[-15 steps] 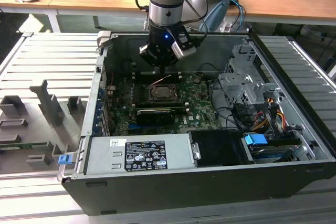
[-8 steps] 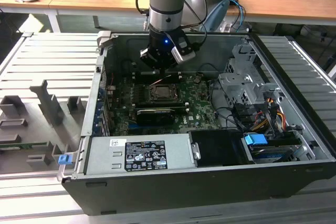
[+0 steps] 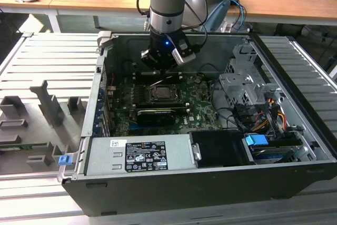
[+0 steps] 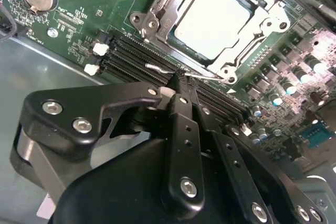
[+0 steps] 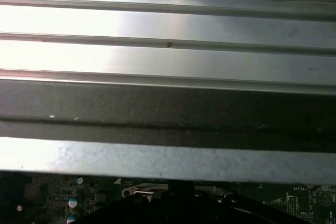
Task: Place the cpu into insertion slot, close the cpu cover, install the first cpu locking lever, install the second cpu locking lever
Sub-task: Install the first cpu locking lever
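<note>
The cpu (image 4: pixel 215 19) lies flat in the insertion slot (image 3: pixel 176 100) in the middle of the green motherboard (image 4: pixel 79 19), its pale metal face up. The silvery cpu cover (image 4: pixel 269 20) lies down over it and frames the face. A thin wire locking lever (image 4: pixel 157 68) slants up from the socket's corner on the gripper's side. My gripper (image 4: pixel 181 80) is shut, black fingers together, its tip right at that lever. In the exterior view the gripper (image 3: pixel 163 66) hangs just behind the socket, inside the open case.
Black memory slots (image 4: pixel 131 59) lie between the gripper and the socket. A long black card (image 3: pixel 155 115) sits in front of the socket. The power supply (image 3: pixel 142 154), a metal drive cage (image 3: pixel 242 85) with cables, and the case's back wall (image 5: pixel 168 114) hem in the board.
</note>
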`<state>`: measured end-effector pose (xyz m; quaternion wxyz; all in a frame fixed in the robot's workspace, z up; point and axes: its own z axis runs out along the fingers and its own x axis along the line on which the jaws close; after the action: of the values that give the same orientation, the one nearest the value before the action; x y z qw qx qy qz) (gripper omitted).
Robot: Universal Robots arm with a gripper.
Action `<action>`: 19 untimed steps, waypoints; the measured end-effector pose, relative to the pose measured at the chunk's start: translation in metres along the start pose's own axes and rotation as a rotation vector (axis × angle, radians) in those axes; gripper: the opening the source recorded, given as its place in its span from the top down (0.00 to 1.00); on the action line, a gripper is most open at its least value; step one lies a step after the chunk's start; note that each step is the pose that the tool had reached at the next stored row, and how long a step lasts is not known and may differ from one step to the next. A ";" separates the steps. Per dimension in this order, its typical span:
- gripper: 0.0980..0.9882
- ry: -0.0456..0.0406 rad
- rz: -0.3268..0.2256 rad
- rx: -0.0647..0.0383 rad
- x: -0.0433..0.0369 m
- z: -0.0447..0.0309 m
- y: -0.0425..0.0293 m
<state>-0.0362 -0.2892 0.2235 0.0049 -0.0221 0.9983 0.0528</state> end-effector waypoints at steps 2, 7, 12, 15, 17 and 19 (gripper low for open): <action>0.99 0.0001 0.000 0.000 -0.0041 0.0013 -0.0002; 0.99 0.0005 -0.004 0.000 -0.0096 0.0064 -0.0003; 0.99 0.0012 -0.007 0.004 -0.0170 0.0205 -0.0020; 0.99 0.0008 -0.007 0.005 -0.0171 0.0188 -0.0017; 0.99 0.0015 -0.007 0.014 -0.0171 0.0193 -0.0018; 0.99 0.0019 -0.007 0.022 -0.0171 0.0201 -0.0019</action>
<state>-0.0189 -0.2882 0.2035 0.0044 -0.0255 0.9988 0.0419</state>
